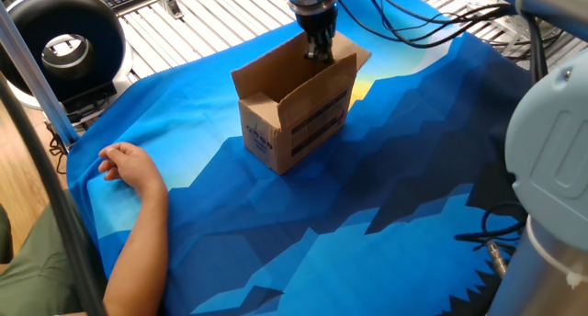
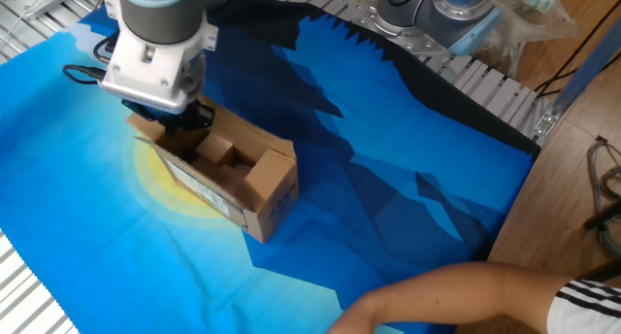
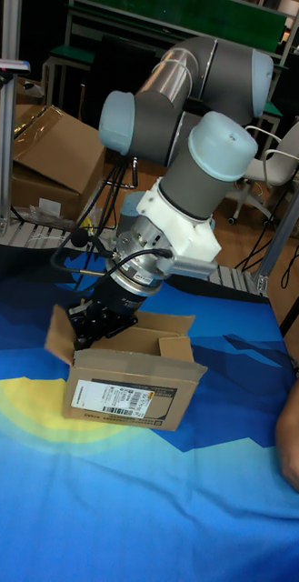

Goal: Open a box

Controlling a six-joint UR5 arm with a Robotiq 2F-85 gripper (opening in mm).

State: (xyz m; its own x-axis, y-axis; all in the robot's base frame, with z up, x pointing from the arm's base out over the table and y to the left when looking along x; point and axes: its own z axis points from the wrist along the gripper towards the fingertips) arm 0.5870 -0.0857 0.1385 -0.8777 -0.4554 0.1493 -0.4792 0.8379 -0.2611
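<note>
The box (image 1: 296, 114) is a small brown cardboard carton standing on the blue cloth, its top flaps raised and printed labels on its sides. My gripper (image 1: 319, 50) reaches down at the box's far end, its dark fingers pinched together on the short end flap there. In the other fixed view the gripper (image 2: 171, 120) sits over the left end of the box (image 2: 225, 175), whose inside holds folded cardboard pieces. The tall view shows the gripper (image 3: 91, 331) at the left flap of the box (image 3: 131, 386).
A person's hand (image 1: 125, 160) rests on the cloth left of the box, and their forearm (image 2: 437, 293) runs down the left side to the near edge. A black round device (image 1: 62, 40) stands at the back left. The robot's grey base (image 1: 551, 178) fills the right side.
</note>
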